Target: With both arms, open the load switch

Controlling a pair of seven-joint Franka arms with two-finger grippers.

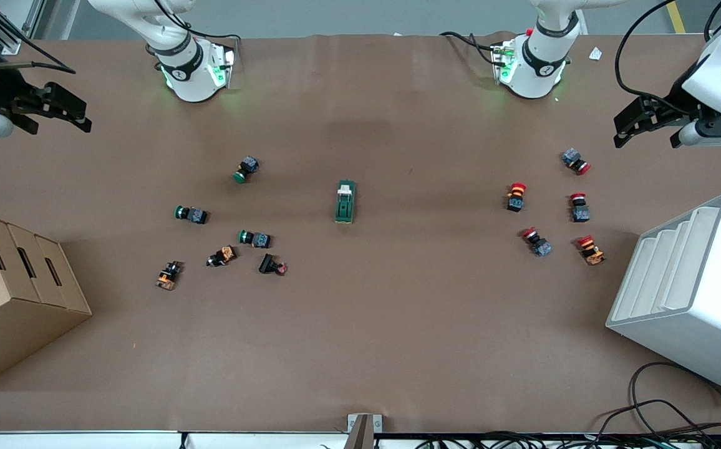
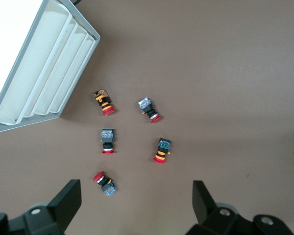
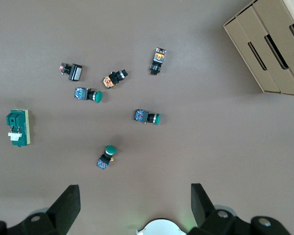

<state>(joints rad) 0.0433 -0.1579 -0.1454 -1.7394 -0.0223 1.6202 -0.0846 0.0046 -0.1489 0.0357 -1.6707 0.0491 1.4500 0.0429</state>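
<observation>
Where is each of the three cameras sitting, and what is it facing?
Front view: high across the table, facing both arm bases; left hand and right hand hang open at the table's ends, waiting.
Left wrist view: on the left wrist, looking down at red-capped push buttons and the white rack; own open fingers show.
Right wrist view: on the right wrist, looking down at green-capped push buttons and the cardboard box; own fingers show.
Shared: load switch, front and right wrist.

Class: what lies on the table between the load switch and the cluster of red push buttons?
Nothing: the front view shows bare brown table between the load switch and the nearest red push button.
</observation>
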